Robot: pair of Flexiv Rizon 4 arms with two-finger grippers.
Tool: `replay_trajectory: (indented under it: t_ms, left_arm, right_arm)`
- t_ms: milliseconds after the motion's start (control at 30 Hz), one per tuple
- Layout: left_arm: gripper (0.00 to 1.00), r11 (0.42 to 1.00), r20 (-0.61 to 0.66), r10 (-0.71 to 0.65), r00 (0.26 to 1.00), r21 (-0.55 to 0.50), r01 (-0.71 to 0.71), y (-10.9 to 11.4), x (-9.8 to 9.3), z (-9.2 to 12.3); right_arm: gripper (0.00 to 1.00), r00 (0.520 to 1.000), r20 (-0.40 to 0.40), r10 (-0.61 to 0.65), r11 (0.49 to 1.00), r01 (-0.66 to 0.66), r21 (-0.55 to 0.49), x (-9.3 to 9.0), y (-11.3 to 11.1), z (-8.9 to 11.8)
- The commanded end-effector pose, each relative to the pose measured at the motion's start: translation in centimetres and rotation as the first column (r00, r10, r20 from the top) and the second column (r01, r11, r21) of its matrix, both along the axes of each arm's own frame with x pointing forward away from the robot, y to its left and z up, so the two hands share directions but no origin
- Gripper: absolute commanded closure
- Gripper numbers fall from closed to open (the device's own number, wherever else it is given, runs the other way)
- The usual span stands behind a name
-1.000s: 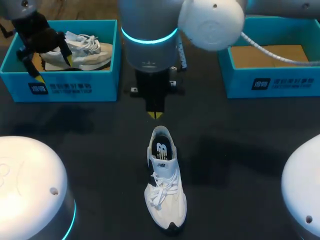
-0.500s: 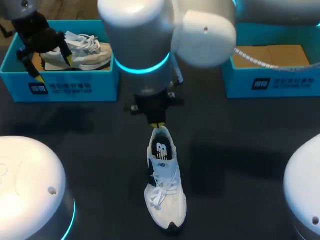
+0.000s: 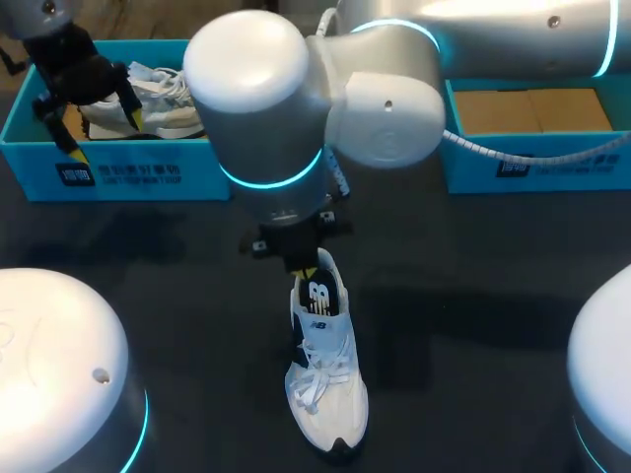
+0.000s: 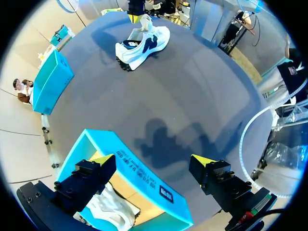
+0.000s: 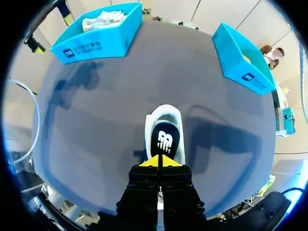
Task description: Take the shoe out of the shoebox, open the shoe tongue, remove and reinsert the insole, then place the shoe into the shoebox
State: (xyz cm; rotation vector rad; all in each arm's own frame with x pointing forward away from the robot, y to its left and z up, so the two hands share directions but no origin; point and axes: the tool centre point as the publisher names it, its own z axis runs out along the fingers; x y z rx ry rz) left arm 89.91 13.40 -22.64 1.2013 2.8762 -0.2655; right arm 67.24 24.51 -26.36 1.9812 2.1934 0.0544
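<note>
Closing on the heel: our right gripper [image 5: 160, 161] has come down from behind the white sneaker [image 3: 325, 365] within the last second, fingers pressed together with nothing between them, tips now at the heel rim above the dark insole [image 5: 163, 139]. Sneaker sits sole down on the table [image 3: 473, 325], out of its box; we judge insole removal comes next, and the fingers must part first. Left gripper [image 4: 154, 161] unchanged, spread wide and empty above the left shoebox [image 3: 118, 177].

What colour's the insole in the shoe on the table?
Insole: black with a white logo; clearest in right wrist view.
</note>
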Motion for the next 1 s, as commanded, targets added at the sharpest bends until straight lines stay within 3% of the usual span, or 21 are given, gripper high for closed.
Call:
replay_trajectory:
  t_ms: [33, 200, 433, 700, 1000]
  left_arm:
    - [0.00, 1.000, -0.001, 0.000, 1.000, 0.003, 0.000, 0.0, 0.1, 0.0]
    - [0.00, 1.000, -0.001, 0.000, 1.000, 0.003, 0.000, 0.0, 0.1, 0.0]
    - [0.00, 1.000, -0.001, 0.000, 1.000, 0.003, 0.000, 0.0, 0.1, 0.0]
    - [0.00, 1.000, -0.001, 0.000, 1.000, 0.003, 0.000, 0.0, 0.1, 0.0]
    - [0.00, 1.000, -0.001, 0.000, 1.000, 0.003, 0.000, 0.0, 0.1, 0.0]
  right_arm:
    - [1.00, 0.971, 0.127, -0.201, 0.978, 0.206, -0.029, -0.7, 0.8, -0.1]
    - [1.00, 0.973, 0.152, -0.171, 0.971, 0.193, -0.140, 0.3, 0.8, -1.8]
    - [1.00, 0.979, 0.146, -0.145, 0.968, 0.171, -0.183, 0.8, -0.6, -5.4]
    - [1.00, 0.979, 0.146, -0.145, 0.968, 0.171, -0.183, 0.8, -0.6, -5.4]
    - [1.00, 0.979, 0.163, -0.125, 0.932, 0.172, -0.318, 1.3, -1.8, -6.3]
